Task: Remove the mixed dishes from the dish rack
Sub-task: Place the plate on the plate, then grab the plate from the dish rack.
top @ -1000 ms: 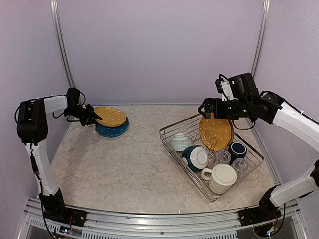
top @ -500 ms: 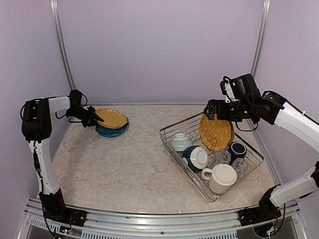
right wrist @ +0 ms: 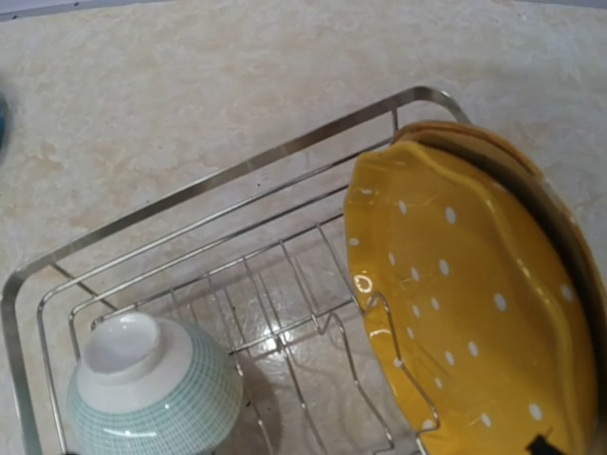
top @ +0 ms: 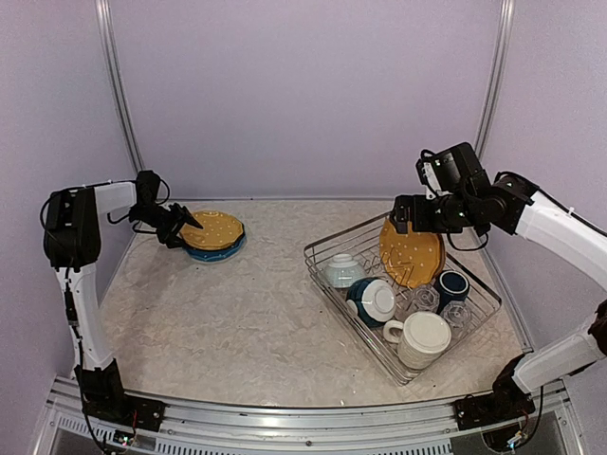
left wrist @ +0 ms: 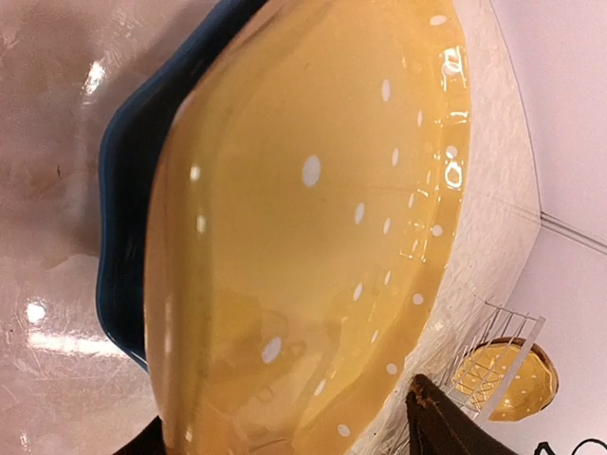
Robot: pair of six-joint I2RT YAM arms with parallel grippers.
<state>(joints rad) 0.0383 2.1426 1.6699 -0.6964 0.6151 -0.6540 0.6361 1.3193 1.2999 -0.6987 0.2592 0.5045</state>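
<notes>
Left pincer (top: 182,226) at the stacked orange plate (top: 214,227) — gripping or not, I cannot tell (fingers (left wrist: 446,422) mostly cropped); right pincer (top: 402,214) gapes wide, empty, above the racked orange plate (top: 413,254).

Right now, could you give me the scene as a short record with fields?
left gripper: open, at the rim of the stacked orange plate
stack: that plate lies on a blue plate, outside the dish rack
right gripper: open, above the racked orange plate
also in rack: pale bowl, dark-blue bowl, cream mug, navy mug, glasses
</notes>
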